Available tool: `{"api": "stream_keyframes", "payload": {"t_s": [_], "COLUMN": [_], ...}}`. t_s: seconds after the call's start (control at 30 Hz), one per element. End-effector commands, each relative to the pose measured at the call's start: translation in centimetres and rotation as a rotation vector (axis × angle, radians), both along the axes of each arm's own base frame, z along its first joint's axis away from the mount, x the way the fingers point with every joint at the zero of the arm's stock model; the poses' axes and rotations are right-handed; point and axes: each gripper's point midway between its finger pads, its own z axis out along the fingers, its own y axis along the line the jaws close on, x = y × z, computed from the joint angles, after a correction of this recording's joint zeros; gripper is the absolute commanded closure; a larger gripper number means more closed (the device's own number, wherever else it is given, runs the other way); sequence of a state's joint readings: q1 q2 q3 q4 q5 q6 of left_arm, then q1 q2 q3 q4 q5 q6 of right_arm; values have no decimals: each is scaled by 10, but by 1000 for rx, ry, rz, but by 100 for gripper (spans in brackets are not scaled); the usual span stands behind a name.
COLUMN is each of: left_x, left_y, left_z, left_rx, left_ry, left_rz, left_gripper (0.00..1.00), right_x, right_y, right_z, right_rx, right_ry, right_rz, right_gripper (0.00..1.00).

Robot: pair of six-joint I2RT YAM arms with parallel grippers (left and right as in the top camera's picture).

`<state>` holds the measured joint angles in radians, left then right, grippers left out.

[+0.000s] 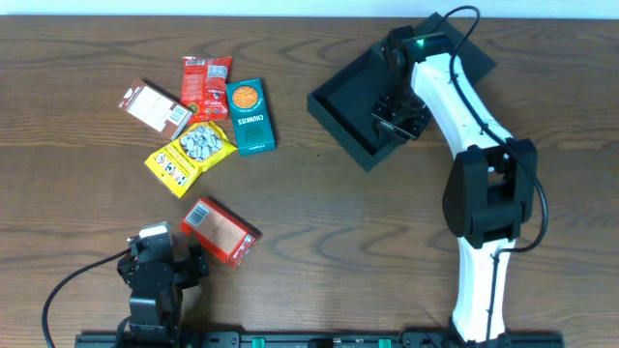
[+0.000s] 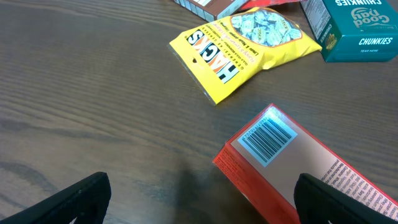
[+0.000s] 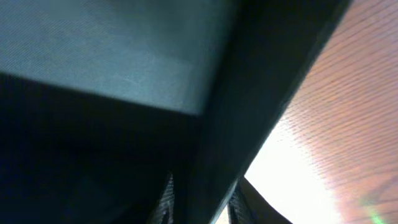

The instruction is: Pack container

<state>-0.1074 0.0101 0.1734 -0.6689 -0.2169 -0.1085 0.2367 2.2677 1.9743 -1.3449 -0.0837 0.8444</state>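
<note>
The container [image 1: 338,130] is set at the far right, one wall straddled by the right gripper [image 1: 398,114]; a firm pinch cannot be told. The wall should be seated deep before pulling. The left gripper [image 2: 202,190] is spread wide, empty.

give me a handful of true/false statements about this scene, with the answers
The dark teal-black square cardboard container shows no snack inside. True.
The left tool is shut on the yellow Hacks packet. False: it is open and empty; the packet lies beyond it.
The right tool straddles a container wall. True.
The teal Chunkies box sits in the container. False: it lies on the brown wooden table, apart from it.
The red-orange barcoded box lies nearest the left tool. True.
</note>
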Motion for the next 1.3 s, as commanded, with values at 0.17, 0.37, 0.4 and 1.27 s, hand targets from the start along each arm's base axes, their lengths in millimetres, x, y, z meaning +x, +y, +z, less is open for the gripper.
{"api": "stream_keyframes", "payload": {"t_s": [0.17,0.37,0.4,1.27], "left_x": [0,0,0,0], "left_y": [2,2,2,2], "left_z": [-3,-3,-3,-3], "left_rx": [-3,-3,-3,-3], "left_ry": [-1,-1,-1,-1], "left_rz": [18,18,18,18], "left_gripper": [5,5,5,5], "right_x": [1,-5,-6,-47], "right_y": [1,-1,-2,36], "right_z": [-7,-7,-7,-2], "right_rx": [24,23,14,-172], "right_ry": [1,9,12,98], "right_rz": [74,263,294,700], "right_gripper": [98,99,99,98]}}
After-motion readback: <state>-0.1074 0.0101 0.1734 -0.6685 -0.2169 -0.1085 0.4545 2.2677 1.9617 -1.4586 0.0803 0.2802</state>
